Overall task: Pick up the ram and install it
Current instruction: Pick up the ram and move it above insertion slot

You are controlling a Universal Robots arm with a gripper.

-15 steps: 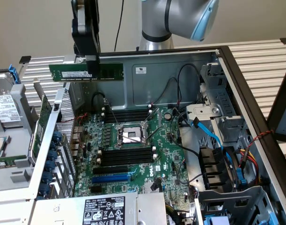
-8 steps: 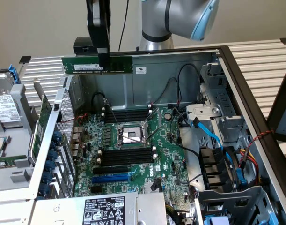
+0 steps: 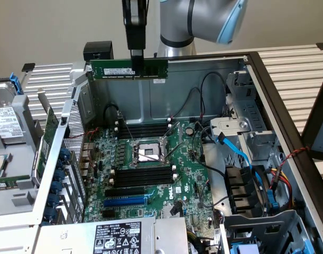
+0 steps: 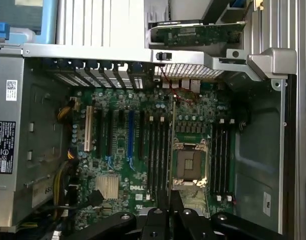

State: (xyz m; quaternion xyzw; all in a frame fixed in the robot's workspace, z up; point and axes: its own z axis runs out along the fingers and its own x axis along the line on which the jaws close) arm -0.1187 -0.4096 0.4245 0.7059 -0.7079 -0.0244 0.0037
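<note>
One ram (image 3: pixel 111 69) gripped, hand (image 3: pixel 136 63) top cropped

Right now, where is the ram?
In the exterior view, the ram is clamped level in the gripper, high above the motherboard left of centre, clear of the black memory slots flanking the CPU socket.

Plain beige wall (image 3: pixel 45 26) behind — pale slatted tabletop (image 3: pixel 293 69), perhaps metal.
</note>
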